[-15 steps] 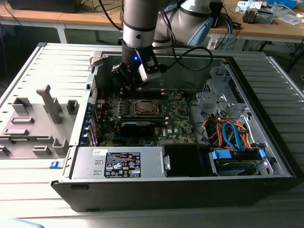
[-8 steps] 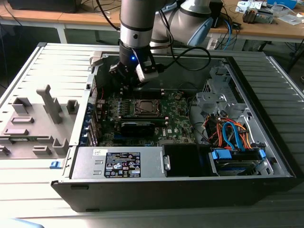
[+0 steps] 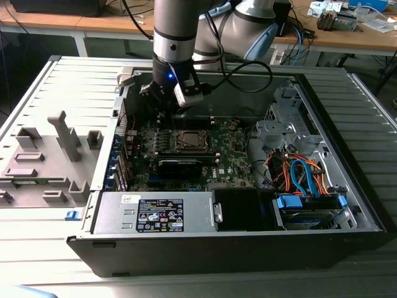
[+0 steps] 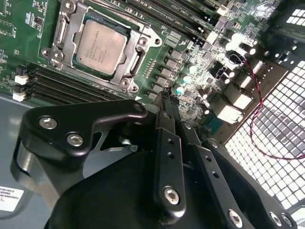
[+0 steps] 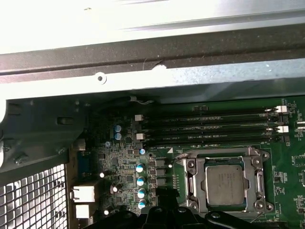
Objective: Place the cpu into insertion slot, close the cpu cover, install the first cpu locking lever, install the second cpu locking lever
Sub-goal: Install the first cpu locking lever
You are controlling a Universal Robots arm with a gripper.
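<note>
- An open computer case (image 3: 347,205) is seen lying on a grey ribbed surface (image 3: 37,81).
- The gripper (image 3: 170,102) is held low over the green motherboard (image 3: 232,158), near the case's far wall.
- The insertion slot (image 3: 191,140) lies just beside the gripper, toward the exterior view's right.
- A power supply (image 3: 155,214) sits along the near edge.
- Orange and blue cables (image 3: 304,174) are bundled at the exterior view's right.

Cluttered wooden desks (image 3: 347,37) behind.
</note>
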